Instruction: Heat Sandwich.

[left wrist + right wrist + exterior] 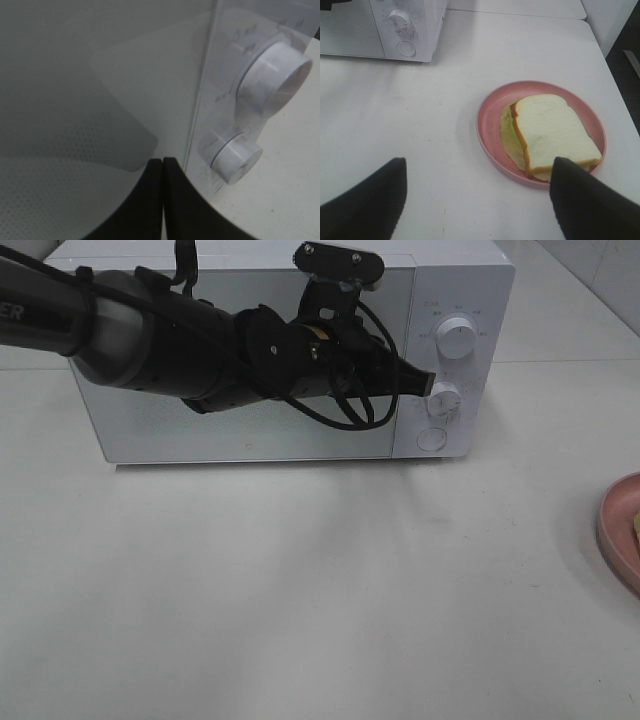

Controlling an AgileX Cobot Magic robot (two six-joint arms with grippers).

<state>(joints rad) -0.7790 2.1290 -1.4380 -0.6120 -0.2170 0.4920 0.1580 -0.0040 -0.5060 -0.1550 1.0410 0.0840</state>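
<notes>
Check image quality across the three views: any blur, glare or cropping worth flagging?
Exterior high: even soft light, sharp, but the pink plate is cut by the frame edge. Left wrist: close to the microwave, door hazy, knobs soft, left gripper shut. Right wrist: sandwich clear, right gripper's fingers dark and slightly blurred.

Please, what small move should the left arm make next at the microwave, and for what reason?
Probably press the closed left gripper down onto the round white button at the bottom of the panel, likely the door release. The white microwave oven has its door shut, while the square white-bread sandwich lies on the round pink plate on the table, and the open right gripper hovers short of the plate.
</notes>
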